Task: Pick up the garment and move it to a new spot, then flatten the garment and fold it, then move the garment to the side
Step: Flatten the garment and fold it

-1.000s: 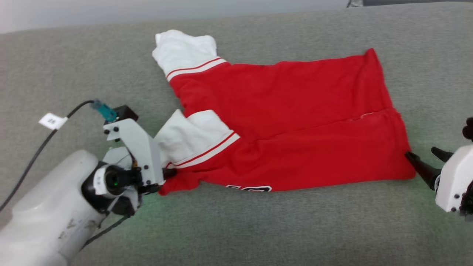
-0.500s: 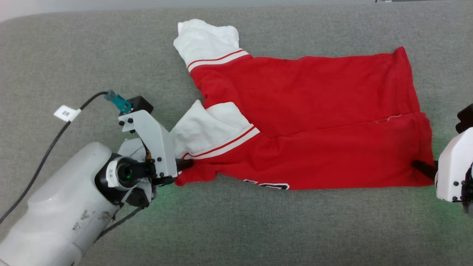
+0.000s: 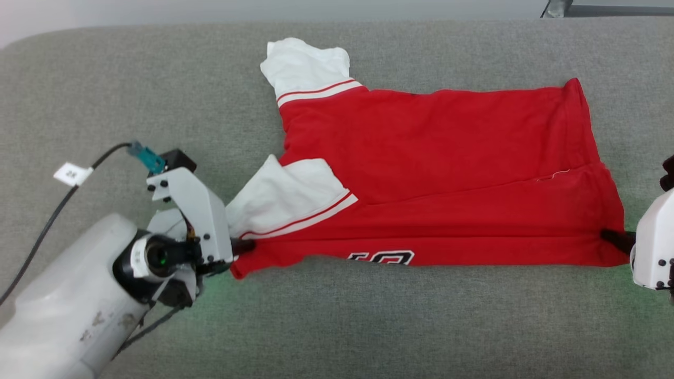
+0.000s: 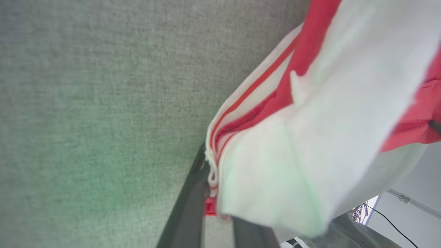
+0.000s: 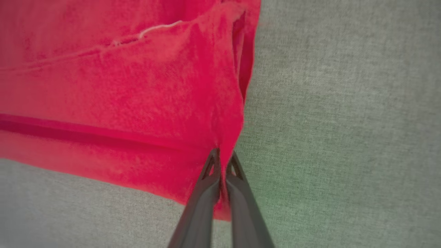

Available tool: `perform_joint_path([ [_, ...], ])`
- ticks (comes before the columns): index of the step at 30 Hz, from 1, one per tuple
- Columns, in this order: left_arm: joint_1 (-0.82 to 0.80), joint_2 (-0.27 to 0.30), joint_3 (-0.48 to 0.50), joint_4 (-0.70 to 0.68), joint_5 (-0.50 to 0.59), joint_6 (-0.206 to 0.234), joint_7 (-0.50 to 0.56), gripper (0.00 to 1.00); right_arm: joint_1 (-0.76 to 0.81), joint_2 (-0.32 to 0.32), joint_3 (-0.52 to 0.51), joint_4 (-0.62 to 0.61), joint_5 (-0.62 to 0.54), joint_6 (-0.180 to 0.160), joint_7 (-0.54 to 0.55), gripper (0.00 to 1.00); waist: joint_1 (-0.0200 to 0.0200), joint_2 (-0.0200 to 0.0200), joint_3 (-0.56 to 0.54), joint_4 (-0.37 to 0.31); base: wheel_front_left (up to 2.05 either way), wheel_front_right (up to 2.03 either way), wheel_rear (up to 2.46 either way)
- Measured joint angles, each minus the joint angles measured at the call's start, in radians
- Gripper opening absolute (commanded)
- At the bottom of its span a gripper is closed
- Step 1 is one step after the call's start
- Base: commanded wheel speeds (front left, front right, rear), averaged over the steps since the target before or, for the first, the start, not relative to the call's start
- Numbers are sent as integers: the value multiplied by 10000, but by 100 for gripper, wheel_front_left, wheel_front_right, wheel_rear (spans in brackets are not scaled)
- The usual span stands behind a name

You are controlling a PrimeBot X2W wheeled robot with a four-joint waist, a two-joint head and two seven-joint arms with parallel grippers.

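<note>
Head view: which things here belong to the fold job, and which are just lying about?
Job:
garment
left gripper, shut on its sleeve-end corner
right gripper, shut on its hem corner
grey surface under it

Just there:
black cable with white tag

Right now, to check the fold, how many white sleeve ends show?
2. One white sleeve end lies at the garment's far-left corner; the other lies nearer, beside the left gripper.
</note>
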Motion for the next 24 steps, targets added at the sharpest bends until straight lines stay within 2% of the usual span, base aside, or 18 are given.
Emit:
perform_joint_path([
  [7,683,420,25,-853,-75,297,-134,0,313,-100,-130,-397,259,0,117,0,0,0,-194,70,0,0,0],
  [15,1510,1095,-65,-2311,52,752,-416,0,1116,-316,-199,-1400,466,0,476,0,0,0,-370,133,0,0,0],
  [24,2505,1839,-174,-3802,211,1277,-767,0,2310,-201,-447,-2451,656,0,723,0,0,0,-486,121,0,0,0],
])
